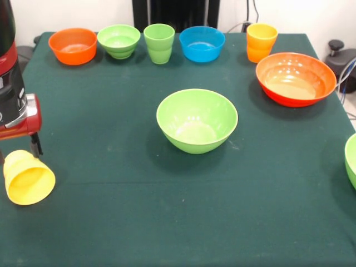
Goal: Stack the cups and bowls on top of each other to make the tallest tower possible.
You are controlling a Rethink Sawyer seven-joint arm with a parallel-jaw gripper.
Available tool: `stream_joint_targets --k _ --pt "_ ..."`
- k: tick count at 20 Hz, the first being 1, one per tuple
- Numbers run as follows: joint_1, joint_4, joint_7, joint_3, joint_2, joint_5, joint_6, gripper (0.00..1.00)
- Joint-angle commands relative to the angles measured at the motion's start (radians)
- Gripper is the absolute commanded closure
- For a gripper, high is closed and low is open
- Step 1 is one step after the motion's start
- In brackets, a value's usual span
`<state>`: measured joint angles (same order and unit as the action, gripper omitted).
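My gripper (18, 153) is at the far left, below the red and black arm. It is shut on the narrow end of the yellow cup (28, 179), which is tilted with its mouth towards the camera. A large light green bowl (197, 119) stands upright mid-table. A large orange-red bowl (296, 78) is at the right. Along the far edge stand a small orange bowl (73, 45), a small light green bowl (119, 40), a light green cup (159, 43), a small blue bowl (202, 43) and an orange-yellow cup (261, 41). A second large light green bowl (351, 161) is cut off at the right edge. The purple bowl is out of view.
The dark green table cloth (167, 222) covers the whole table. The black pedestal (175, 11) stands behind the far edge. A black fitting (336, 53) and cables lie off the table at the back right.
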<state>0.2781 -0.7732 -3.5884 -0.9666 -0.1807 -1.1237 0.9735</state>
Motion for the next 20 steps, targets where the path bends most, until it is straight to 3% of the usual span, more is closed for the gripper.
stream_joint_targets --k 1,20 --pt "0.016 -0.083 0.097 0.175 0.031 0.095 -0.035 0.0" --pt "0.048 0.028 0.033 0.186 -0.018 0.138 -0.021 0.0"
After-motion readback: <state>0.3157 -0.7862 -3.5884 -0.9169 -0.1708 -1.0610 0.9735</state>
